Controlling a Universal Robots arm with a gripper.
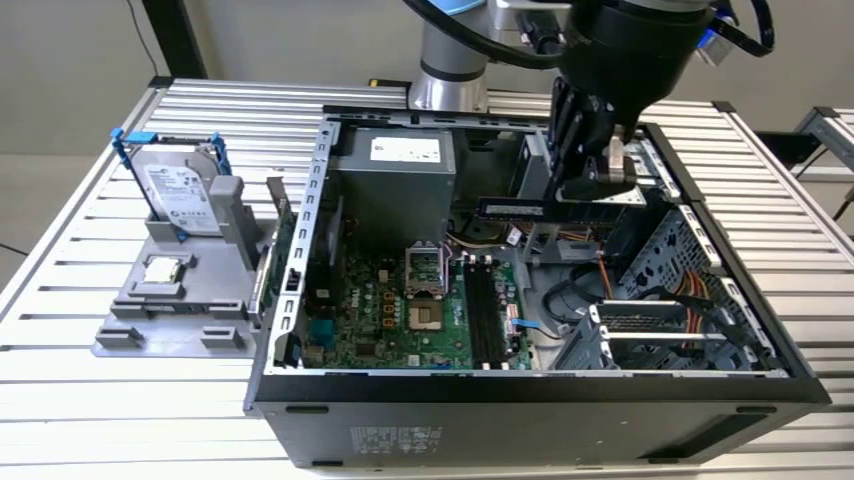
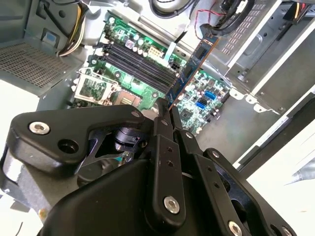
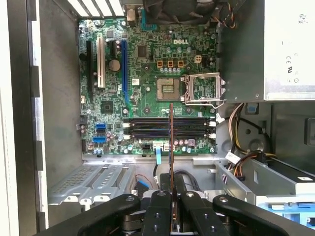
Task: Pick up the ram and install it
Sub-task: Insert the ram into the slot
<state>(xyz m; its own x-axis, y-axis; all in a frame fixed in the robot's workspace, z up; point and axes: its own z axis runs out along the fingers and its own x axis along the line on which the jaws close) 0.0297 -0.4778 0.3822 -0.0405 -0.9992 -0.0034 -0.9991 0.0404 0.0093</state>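
The jaws clamp the ram (image 2: 191,69) — blue face in the second wrist view, thin edge in the first wrist view — held clear above the black slots (image 3: 147,129), crosswise, inside the open case (image 1: 534,420).

Ram (image 2: 189,73) raised above the black motherboard slots (image 3: 167,129)
Narrow blue stick with dark chips, on edge, turned crosswise to the slots, touching none.

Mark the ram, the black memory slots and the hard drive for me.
ram (image 2: 190,71), second wrist view: middle of the blue board's face.
black memory slots (image 3: 147,129), first wrist view: on the slot bank, away from the ram's edge.
hard drive (image 1: 180,195), exterior view: middle of its labelled face.
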